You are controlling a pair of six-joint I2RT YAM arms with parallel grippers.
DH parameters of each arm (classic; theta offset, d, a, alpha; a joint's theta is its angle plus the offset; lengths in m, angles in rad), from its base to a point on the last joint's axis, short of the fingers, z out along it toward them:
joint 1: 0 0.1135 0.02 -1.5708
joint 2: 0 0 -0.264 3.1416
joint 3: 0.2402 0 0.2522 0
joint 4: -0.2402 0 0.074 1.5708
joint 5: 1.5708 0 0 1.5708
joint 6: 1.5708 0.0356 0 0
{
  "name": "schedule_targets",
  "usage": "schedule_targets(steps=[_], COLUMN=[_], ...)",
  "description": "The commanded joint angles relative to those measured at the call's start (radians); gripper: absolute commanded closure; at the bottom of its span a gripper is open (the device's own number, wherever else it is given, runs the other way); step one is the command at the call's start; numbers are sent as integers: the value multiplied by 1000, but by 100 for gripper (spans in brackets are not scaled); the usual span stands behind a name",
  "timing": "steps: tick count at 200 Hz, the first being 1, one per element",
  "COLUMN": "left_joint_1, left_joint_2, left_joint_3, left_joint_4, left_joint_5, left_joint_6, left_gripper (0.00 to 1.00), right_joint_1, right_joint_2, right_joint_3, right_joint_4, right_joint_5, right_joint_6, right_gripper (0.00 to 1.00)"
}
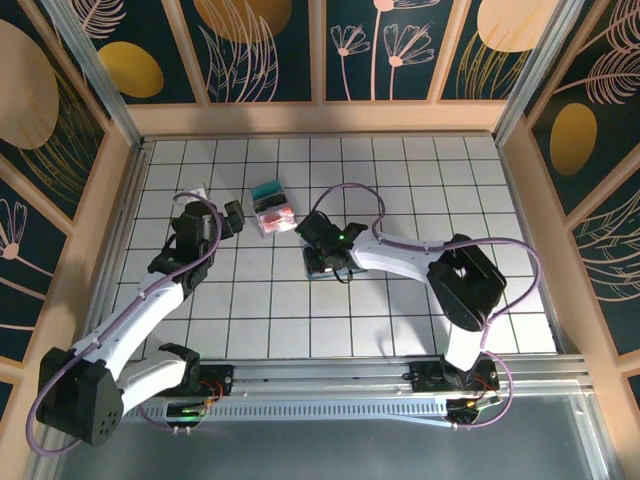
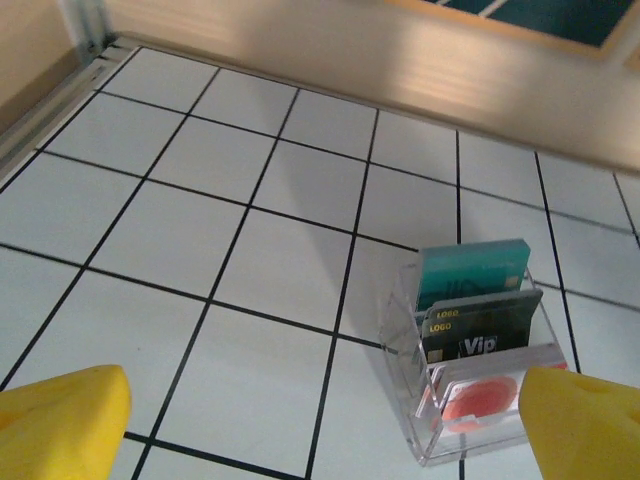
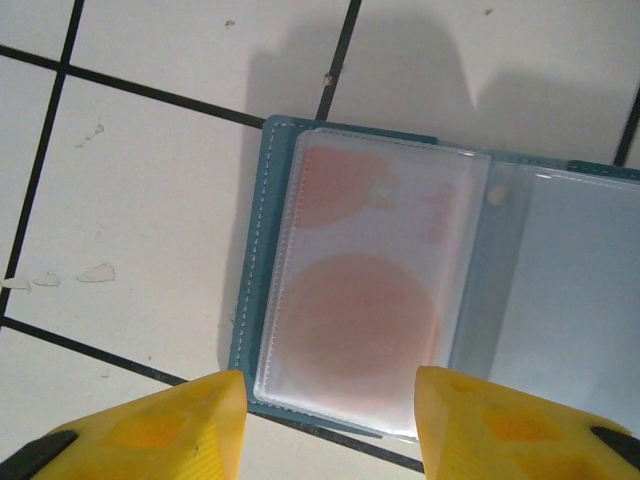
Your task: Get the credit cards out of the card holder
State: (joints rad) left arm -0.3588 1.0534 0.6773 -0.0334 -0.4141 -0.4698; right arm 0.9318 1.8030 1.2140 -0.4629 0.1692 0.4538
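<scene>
The card holder [image 3: 250,250] lies open on the white tiles, dark teal rim, with clear pockets. A red-pink credit card [image 3: 360,310] sits inside its left pocket; the right pocket [image 3: 580,310] looks pale blue-grey. My right gripper [image 3: 330,420] hovers over the holder's near edge, its yellow fingers [image 3: 180,425] partly apart with nothing clamped between them. From above, the card holder [image 1: 318,270] lies under the right gripper [image 1: 325,250]. My left gripper [image 2: 322,425] is wide open over bare tiles, left of a clear stand [image 2: 400,340].
The clear stand [image 1: 272,208] holds a teal card [image 2: 472,270], a black card [image 2: 480,330] and a red-pink card [image 2: 478,398] upright in tiers. A wooden wall [image 1: 320,118] borders the far side. A metal rail [image 1: 330,375] runs along the near edge.
</scene>
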Motion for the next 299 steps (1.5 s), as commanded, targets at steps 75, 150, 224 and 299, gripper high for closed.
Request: schedule_targets(steps=[75,150,224,299], left_joint_1=[7,8,7,7], left_joint_2=[-55,-39,-28,-24], left_joint_3=[-69,-72,-68,-68], left_joint_4=[128,124,125,125], left_joint_5=[-62,-40,-15,-7], left_joint_6=[-121,-118,-115,-115], left_gripper=[1,1,1,1], right_joint_1=[7,-17,-24,-16], right_joint_2=[118,116,101,102], right_joint_3=[75,26,13,26], right_joint_4=[-66,-33,-8,-16], right_joint_5=[58,16,-18,0], right_joint_6=[-26,-7,-14,-15], right_gripper=[36,46,44,34])
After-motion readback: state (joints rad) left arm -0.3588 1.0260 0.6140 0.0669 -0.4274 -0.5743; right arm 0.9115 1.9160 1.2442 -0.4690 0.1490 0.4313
